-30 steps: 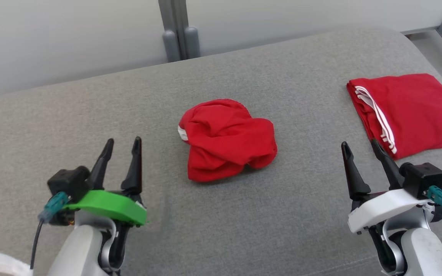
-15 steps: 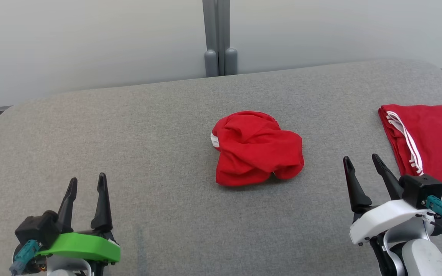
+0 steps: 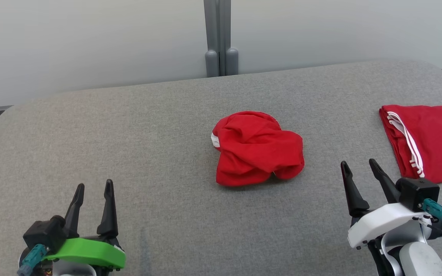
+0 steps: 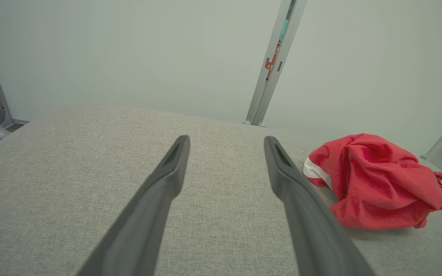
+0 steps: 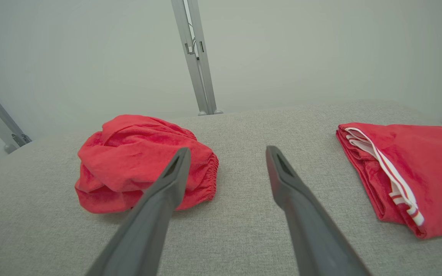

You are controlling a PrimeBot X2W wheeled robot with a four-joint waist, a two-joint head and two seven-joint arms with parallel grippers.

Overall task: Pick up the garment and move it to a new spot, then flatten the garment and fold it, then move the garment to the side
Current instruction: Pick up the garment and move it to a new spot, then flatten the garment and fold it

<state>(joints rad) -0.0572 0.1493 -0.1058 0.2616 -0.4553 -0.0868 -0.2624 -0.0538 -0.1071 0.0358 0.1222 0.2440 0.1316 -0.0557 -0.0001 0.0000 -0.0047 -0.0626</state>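
A crumpled red garment (image 3: 257,147) with a bit of white trim lies bunched in the middle of the grey padded surface (image 3: 159,126). It also shows at the right of the left wrist view, garment (image 4: 370,180), and left of centre in the right wrist view, garment (image 5: 136,161). My left gripper (image 3: 93,187) stands open at the lower left, well away from it, nothing between its fingers. My right gripper (image 3: 359,164) stands open at the lower right, a short way right of the garment, also empty.
A second red garment (image 3: 430,140) with white stripes lies folded flat at the right edge, just beyond my right gripper; it shows too in the right wrist view (image 5: 416,172). A grey post (image 3: 217,38) stands against the pale wall behind.
The head camera swung between the oldest frame and half a second ago, shifting the whole picture. Since then my left gripper edged slightly right and my right gripper slightly down; the garment lies still.
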